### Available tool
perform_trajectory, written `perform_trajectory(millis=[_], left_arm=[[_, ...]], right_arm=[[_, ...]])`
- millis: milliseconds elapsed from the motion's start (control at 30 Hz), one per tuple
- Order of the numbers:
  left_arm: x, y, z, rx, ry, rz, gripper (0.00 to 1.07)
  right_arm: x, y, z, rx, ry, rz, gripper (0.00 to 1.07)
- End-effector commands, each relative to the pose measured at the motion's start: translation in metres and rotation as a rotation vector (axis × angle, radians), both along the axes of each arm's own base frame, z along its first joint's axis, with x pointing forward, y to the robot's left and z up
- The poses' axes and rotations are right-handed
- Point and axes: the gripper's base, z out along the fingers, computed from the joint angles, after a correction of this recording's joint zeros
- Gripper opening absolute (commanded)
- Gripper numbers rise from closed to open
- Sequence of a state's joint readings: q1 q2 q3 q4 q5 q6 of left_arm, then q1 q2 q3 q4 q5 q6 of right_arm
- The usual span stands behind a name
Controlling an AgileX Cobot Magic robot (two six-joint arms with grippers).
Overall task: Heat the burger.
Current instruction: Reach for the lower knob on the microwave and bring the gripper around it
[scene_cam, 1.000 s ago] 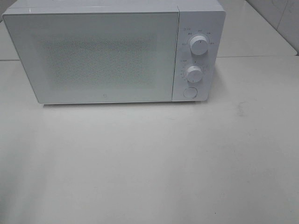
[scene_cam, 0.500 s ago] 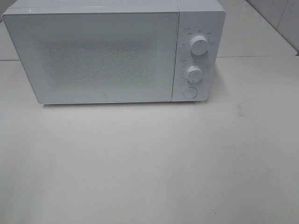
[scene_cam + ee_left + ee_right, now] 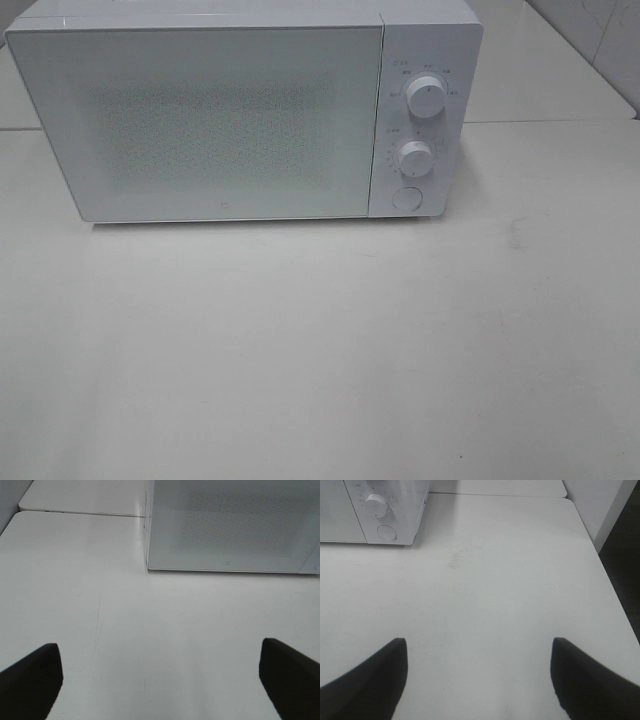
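At table (image 3: pixel 320 350) rear: microwave (image 3: pixel 230 120) shut | left tool (image 3: pixel 160 650) apart | right tool (image 3: pixel 479 645) apart, table edge nearby

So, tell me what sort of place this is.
Probably a lab or test bench staged as a kitchen: a boxy white microwave oven with its door shut sits on plain white tabletops pushed together, with a pale tiled wall behind.

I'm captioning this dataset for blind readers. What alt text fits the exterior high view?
A white microwave, door shut, stands at the back of a white table. The panel on its right side carries an upper knob and a lower knob above a round button. No burger or arm shows in this view.
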State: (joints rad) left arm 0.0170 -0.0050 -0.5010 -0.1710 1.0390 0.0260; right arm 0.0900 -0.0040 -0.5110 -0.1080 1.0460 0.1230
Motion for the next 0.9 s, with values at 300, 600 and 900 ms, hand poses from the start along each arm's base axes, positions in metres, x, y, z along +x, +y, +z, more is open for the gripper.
perform_trajectory(millis=[300,600,900], left_arm=[[-0.0034,-0.0007,0.0009,-0.013,-0.035,-0.001,1.01],[-0.0034,-0.0007,0.0009,-0.013,-0.035,-0.001,1.01],[-0.0034,-0.0007,0.0009,-0.013,-0.035,-0.001,1.01]], right_arm=[[-0.0023,-0.0001,-0.0002,-0.005,-0.02,-0.003,0.75],[-0.0023,-0.0001,-0.0002,-0.005,-0.02,-0.003,0.75],[-0.0023,-0.0001,-0.0002,-0.005,-0.02,-0.003,0.75]])
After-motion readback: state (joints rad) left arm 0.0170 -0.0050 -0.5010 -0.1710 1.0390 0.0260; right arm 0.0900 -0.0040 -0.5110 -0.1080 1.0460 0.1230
